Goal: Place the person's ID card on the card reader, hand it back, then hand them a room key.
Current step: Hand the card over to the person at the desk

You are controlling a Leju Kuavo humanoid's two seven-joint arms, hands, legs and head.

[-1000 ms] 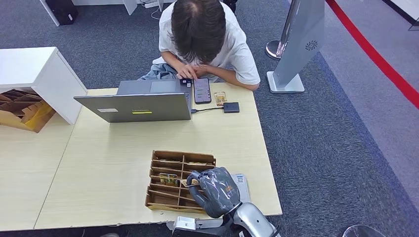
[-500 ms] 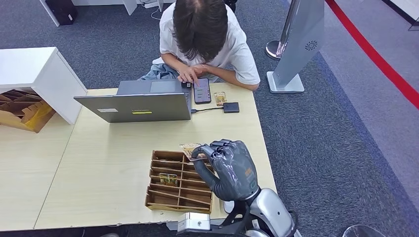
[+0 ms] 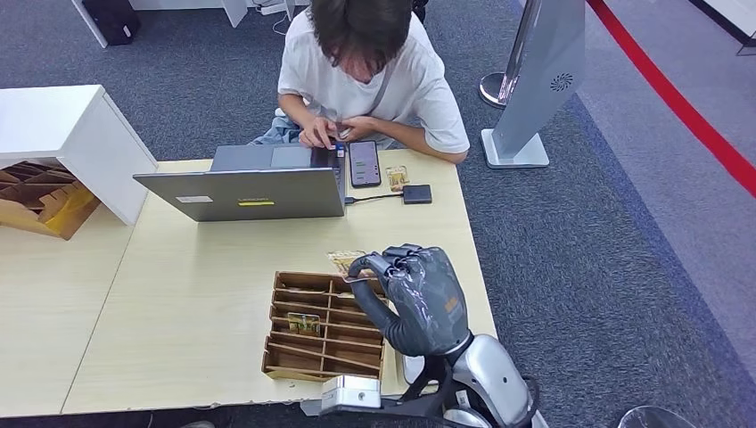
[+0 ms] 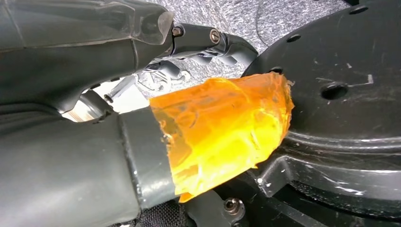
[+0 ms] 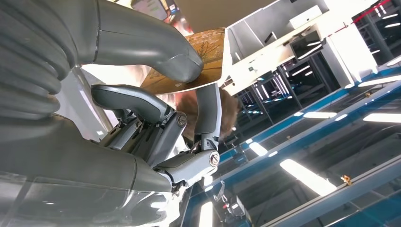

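Your pale wooden table on grey carpet, right hand pinching a room key above the wooden organiser, your left hand hanging, grip unclear, person behind laptop.

No wording can be read with confidence anywhere. The laptop on the table carries a yellow sticker and a small white label on the back of its lid, but their print is too small to make out. The phone beside it shows a lit screen with illegible content. The grey standing panel on the carpet bears a round dotted logo without letters.
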